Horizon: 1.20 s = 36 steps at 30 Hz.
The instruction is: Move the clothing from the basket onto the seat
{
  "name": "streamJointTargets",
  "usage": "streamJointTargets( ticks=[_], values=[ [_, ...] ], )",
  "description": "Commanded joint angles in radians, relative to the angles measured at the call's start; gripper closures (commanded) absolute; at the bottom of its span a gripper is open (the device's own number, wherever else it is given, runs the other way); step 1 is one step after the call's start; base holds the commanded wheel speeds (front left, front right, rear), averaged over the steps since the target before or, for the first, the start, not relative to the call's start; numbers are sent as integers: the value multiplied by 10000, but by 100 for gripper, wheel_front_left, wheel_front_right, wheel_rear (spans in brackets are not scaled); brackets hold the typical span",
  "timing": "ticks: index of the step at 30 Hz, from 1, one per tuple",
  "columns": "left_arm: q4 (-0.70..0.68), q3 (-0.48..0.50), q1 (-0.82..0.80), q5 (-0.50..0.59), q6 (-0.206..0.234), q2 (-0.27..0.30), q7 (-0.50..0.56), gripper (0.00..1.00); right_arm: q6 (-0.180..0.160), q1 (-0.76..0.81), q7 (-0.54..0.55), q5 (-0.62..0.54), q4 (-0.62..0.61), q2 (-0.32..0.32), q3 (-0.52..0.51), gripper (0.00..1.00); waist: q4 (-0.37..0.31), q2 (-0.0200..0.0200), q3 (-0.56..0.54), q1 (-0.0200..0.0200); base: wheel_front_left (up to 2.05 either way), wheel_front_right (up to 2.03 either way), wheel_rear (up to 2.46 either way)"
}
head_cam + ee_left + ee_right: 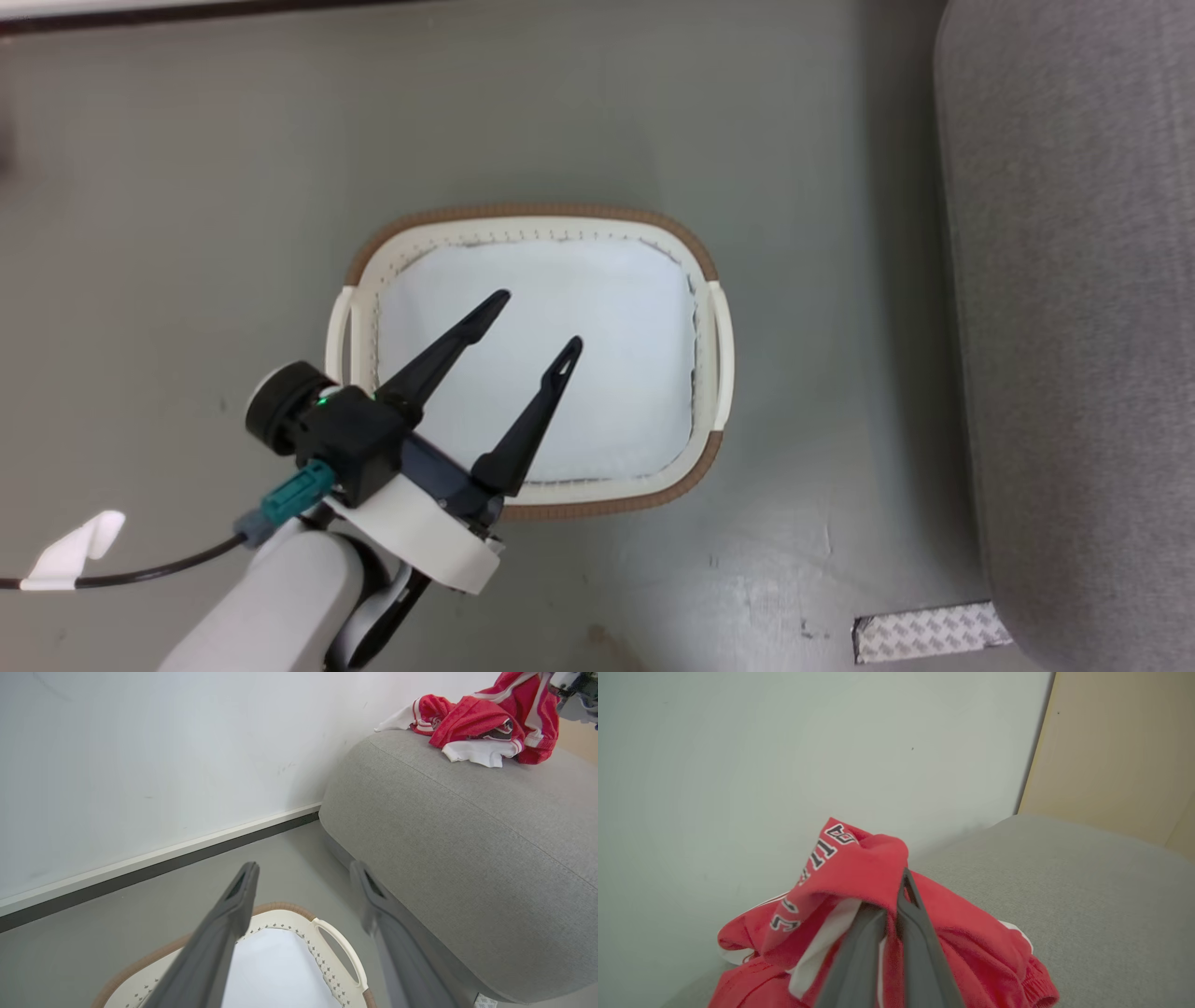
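Note:
The cream basket (714, 345) with a brown rim sits on the grey floor, and its white lining is bare. My left gripper (544, 322) hangs over the basket, open, with nothing between its fingers. In the left wrist view the basket (336, 947) lies below the left gripper (303, 872). The red and white clothing (486, 723) lies heaped on top of the grey seat (467, 849). In the right wrist view my right gripper (896, 896) is shut on a fold of the red clothing (859, 868), just above the seat (1064, 882).
The seat (1074, 327) runs along the right side of the head view, close beside the basket. A strip of patterned tape (929, 632) lies on the floor by its corner. A white wall with a dark skirting (154, 868) stands behind the basket.

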Motion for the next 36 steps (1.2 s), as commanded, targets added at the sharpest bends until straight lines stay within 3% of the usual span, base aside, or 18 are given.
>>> streamJointTargets(
  ticks=[1, 9, 15, 22, 28, 36],
  values=[
    [120, 68, 163, -173, 27, 1, -58, 0, -22, 169, -59, -37, 245, 95, 119, 0, -83, 0, -283, -1, 0, 0, 0],
    [1112, 558, 798, -553, 462, -75, -477, 0, -22, 1221, -1047, -202, 1781, 166, 1907, 0, -613, 0, -1921, -1, 0, 0, 0],
    [1748, 1167, 1773, -950, 835, -270, -707, 0, -22, 2497, -1349, 536, 1985, 472, 3548, 0, -939, 0, -3391, -1, 0, 0, 0],
    [1789, 2444, 3031, -1113, 1181, -777, -762, 0, -22, 4827, -1351, 2422, 347, 627, 6030, 0, -926, 0, -4678, -1, 0, 0, 0],
    [1636, 3772, 4147, -538, 1430, -1454, -761, 0, -23, 7160, -1352, 3870, -1112, 645, 7421, 0, -718, 0, -5488, -1, 0, 0, 0],
    [1575, 5247, 5404, 277, 1126, -2302, -761, 0, -23, 9896, -1352, 5248, -2617, 641, 9002, 0, -333, 0, -6058, -1, 0, 0, 0]
  ],
)
